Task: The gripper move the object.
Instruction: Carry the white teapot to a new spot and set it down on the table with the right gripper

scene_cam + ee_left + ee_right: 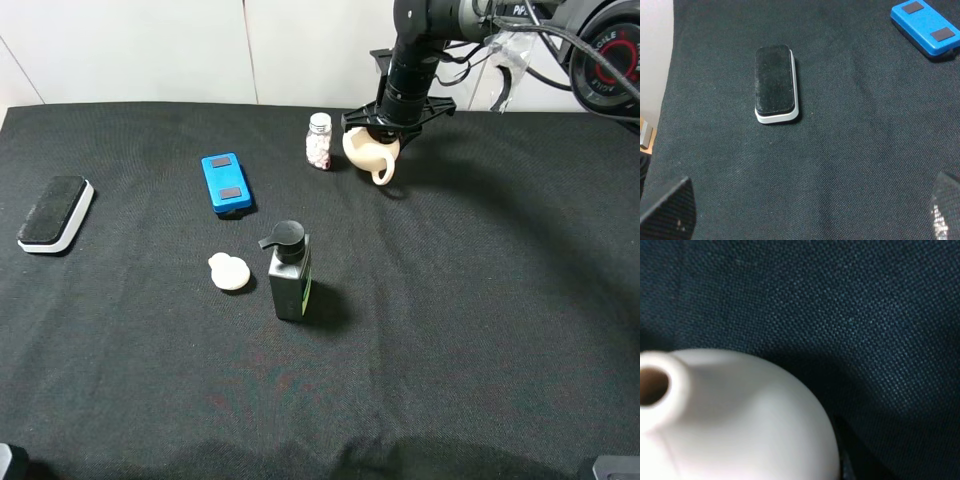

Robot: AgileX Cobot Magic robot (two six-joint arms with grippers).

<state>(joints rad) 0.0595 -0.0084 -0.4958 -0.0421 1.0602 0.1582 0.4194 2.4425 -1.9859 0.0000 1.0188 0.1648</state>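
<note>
Currently by the far edge of the tabletop [480, 330], a little right of centre: cream pot [368, 150], tilted, loop handle pointing toward the near edge. Directly on top of it, right gripper [386, 122], arm standing nearly upright above. Jaws seemingly closed on the pot's rim, though masked by the gripper's own body in the high view and out of frame at the wrist. Close up in the right wrist view, only the pot's [745, 415] rounded side and small brown-mouthed spout, black cloth behind. Just beside the pot, toward the left edge: small clear bottle [319, 140] of pale pills, upright. Farther left, blue case [227, 183], lying flat. Near the left edge, black-and-white eraser [56, 213], also flat. Around the middle, dark pump bottle [289, 272] upright, cream disc [230, 271] just beside it. Facing the eraser [776, 84] from a distance, left gripper [805, 215], jaws spread wide, holding nothing.
</note>
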